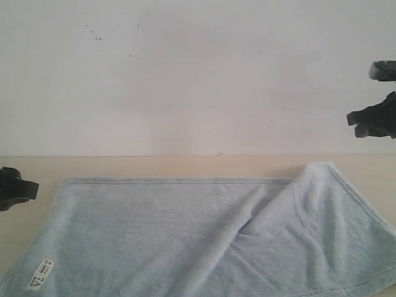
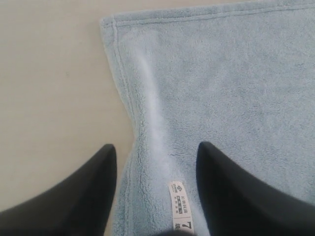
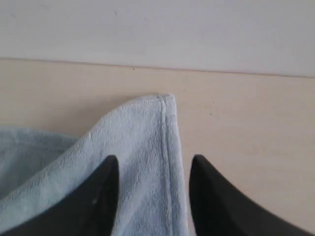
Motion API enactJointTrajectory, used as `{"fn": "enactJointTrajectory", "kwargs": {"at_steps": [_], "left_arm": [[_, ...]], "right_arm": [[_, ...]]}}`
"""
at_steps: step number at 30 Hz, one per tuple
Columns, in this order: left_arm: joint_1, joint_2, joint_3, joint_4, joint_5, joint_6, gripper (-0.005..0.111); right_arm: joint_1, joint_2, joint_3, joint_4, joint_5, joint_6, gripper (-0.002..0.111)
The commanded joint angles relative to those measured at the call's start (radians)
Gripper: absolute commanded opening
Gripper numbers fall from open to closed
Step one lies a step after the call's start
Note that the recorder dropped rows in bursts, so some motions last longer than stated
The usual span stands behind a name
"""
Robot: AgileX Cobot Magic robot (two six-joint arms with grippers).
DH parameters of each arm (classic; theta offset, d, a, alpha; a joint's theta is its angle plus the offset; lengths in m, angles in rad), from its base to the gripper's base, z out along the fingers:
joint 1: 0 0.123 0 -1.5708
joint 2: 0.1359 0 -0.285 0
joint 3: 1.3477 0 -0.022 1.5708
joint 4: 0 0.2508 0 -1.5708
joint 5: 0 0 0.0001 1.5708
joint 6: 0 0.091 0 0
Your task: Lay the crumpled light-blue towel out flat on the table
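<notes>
The light-blue towel (image 1: pixel 154 235) lies on the beige table (image 1: pixel 185 166), mostly flat, with its right part folded over in a diagonal flap whose corner (image 1: pixel 328 164) points to the back. A white label (image 1: pixel 40 274) marks its front left corner. My left gripper (image 1: pixel 21 190) hovers open at the towel's left edge; in the left wrist view its jaws straddle the hem and label (image 2: pixel 179 206) of the towel (image 2: pixel 221 88) without touching. My right gripper (image 1: pixel 357 122) hangs open, raised above the right end. Below its spread jaws (image 3: pixel 152 164) lies the folded towel corner (image 3: pixel 147 123).
A plain white wall (image 1: pixel 198 74) rises behind the table's back edge. Bare table (image 2: pixel 49 88) shows left of the towel and bare table (image 3: pixel 246 128) right of the folded corner. The towel's front edge runs out of the exterior view.
</notes>
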Motion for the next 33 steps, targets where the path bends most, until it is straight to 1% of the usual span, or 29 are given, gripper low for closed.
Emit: {"fn": "enactJointTrajectory", "kwargs": {"at_steps": [1,3,6,10,13,20,24,28,33], "left_arm": [[0.001,-0.005,0.005,-0.023,-0.003,0.005,0.048],[0.001,-0.005,0.005,-0.027,-0.003,0.005,0.048],[0.001,-0.005,0.005,-0.027,-0.003,0.005,0.048],[0.001,-0.005,0.005,-0.027,0.002,0.005,0.048],[0.001,-0.005,0.005,-0.027,0.004,0.005,0.048],[0.001,-0.005,0.005,-0.027,-0.012,0.005,0.048],[0.001,-0.005,0.005,-0.027,-0.018,0.005,0.048],[0.001,-0.005,0.005,-0.027,-0.018,0.005,0.048],[0.001,-0.005,0.005,-0.029,-0.018,0.005,0.048]], "right_arm": [[-0.028,-0.063,0.037,-0.06,0.14,0.002,0.017],[-0.035,-0.078,0.103,-0.062,0.174,-0.018,0.0],[-0.035,-0.084,0.215,-0.056,0.201,-0.069,0.0],[-0.035,-0.062,0.355,-0.027,0.167,-0.094,0.0],[-0.035,-0.054,0.419,-0.005,0.144,-0.131,0.0],[-0.035,-0.05,0.507,0.083,0.14,-0.197,0.0],[-0.033,-0.042,0.557,0.189,0.137,-0.3,0.0],[0.015,-0.042,0.587,0.22,0.11,-0.337,0.0],[0.144,-0.029,0.595,0.218,0.069,-0.337,0.0]]}}
